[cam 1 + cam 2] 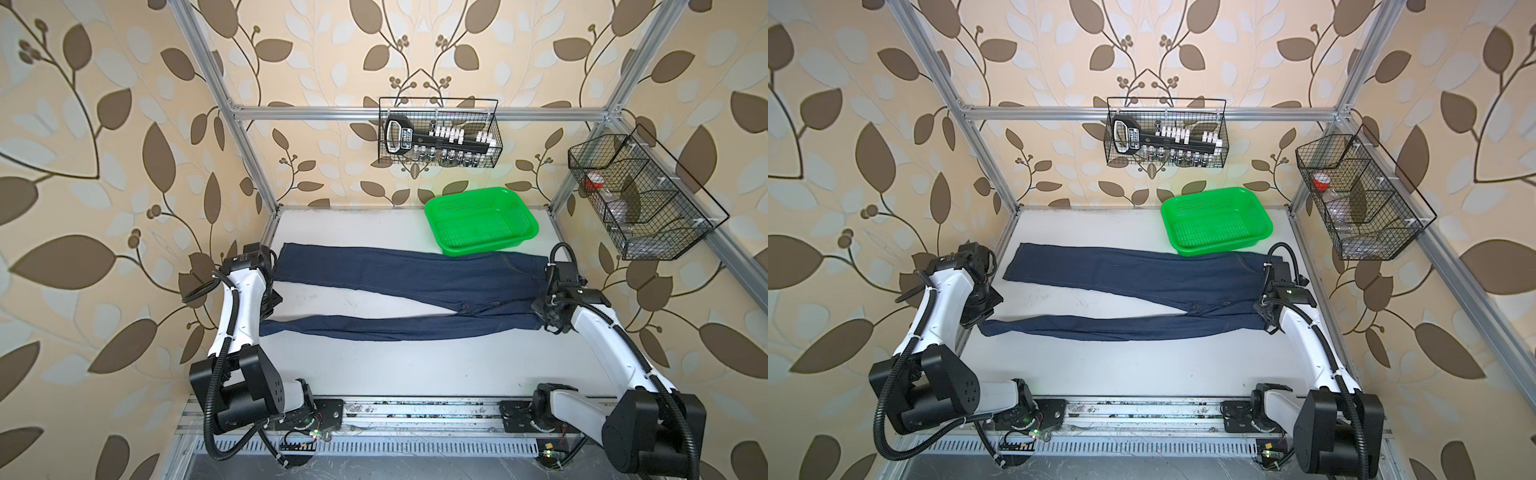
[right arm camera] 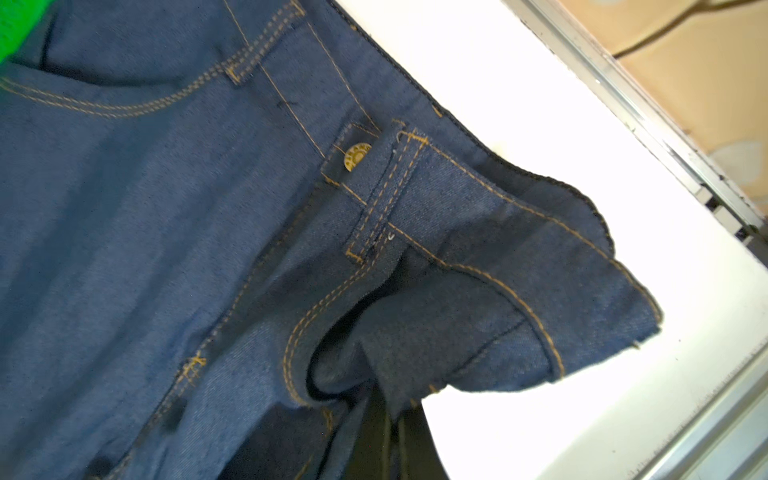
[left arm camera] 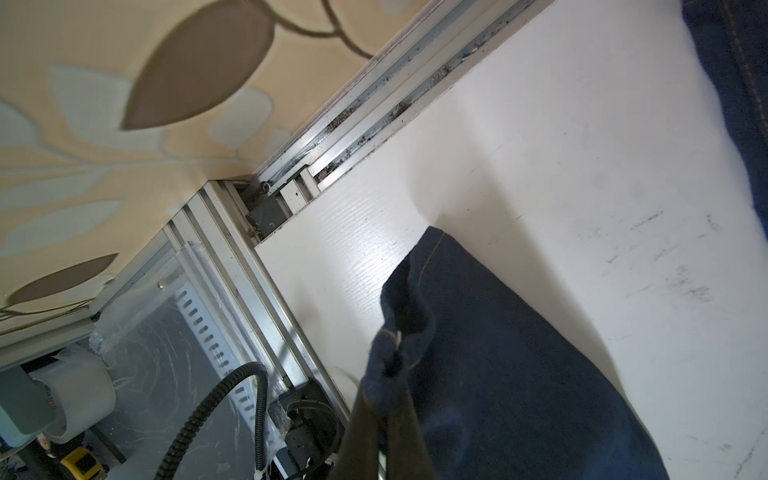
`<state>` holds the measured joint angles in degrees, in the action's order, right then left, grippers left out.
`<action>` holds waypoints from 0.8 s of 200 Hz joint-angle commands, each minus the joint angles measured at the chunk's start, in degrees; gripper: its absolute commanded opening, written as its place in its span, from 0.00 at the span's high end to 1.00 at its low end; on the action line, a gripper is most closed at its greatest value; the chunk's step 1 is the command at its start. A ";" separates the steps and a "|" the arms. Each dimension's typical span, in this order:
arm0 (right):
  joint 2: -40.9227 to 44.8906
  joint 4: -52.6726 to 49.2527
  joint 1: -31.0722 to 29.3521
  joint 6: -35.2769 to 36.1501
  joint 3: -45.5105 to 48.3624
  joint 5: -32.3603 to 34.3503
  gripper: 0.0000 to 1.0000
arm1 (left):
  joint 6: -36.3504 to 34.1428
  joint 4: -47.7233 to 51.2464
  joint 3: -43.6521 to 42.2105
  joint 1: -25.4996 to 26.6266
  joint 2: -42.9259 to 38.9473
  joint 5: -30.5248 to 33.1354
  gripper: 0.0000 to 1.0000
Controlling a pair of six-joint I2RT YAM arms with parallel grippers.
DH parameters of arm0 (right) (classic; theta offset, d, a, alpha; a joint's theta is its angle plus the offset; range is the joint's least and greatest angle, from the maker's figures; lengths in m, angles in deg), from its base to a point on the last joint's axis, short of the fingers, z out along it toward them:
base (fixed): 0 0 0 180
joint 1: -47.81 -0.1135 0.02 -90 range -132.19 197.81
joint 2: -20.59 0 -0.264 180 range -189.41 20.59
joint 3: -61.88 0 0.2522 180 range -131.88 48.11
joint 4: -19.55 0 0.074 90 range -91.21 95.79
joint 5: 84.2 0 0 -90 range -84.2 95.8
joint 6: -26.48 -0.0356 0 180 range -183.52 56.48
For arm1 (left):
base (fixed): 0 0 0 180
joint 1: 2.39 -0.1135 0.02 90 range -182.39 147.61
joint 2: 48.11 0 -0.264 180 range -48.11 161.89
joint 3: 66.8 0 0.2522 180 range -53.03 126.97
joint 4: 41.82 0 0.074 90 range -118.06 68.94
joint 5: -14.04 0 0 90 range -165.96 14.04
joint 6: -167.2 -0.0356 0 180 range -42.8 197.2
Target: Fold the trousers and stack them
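In both top views the trousers [image 1: 415,274] lie flat across the table [image 1: 415,365], legs left and waist right, with the left gripper [image 1: 272,309] at the near hem and the right gripper [image 1: 544,318] by the waistband's near corner; the green basket [image 1: 478,248] touches the far leg, and a wire basket [image 1: 492,156] on the back rail [image 1: 311,112] holds a black tool [image 1: 436,141] and small bottles [image 1: 453,158]. The left wrist view shows the left gripper [image 3: 384,399] pinching the bunched hem. The right wrist view shows the right gripper [image 2: 392,415] clamped on the lifted cloth below the waistband.
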<state>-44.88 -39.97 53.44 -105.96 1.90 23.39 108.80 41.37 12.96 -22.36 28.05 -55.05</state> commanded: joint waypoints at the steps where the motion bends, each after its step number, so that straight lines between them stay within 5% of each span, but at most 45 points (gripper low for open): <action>1: -1.41 2.36 0.35 -1.52 -2.96 1.57 0.97 | -0.16 0.18 3.22 -0.60 0.23 1.73 1.00; 86: -9.26 7.87 0.52 -3.52 -6.46 -0.09 0.96 | -1.62 -0.20 5.52 -0.60 0.61 -2.61 1.00; 160: 3.94 -2.22 1.56 -5.90 0.52 -0.49 0.96 | 0.58 -3.33 -0.68 -0.60 1.05 -2.04 1.00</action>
<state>-45.42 -36.50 53.48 -109.87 -0.94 21.86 107.86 38.96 14.41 -22.36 29.25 -59.01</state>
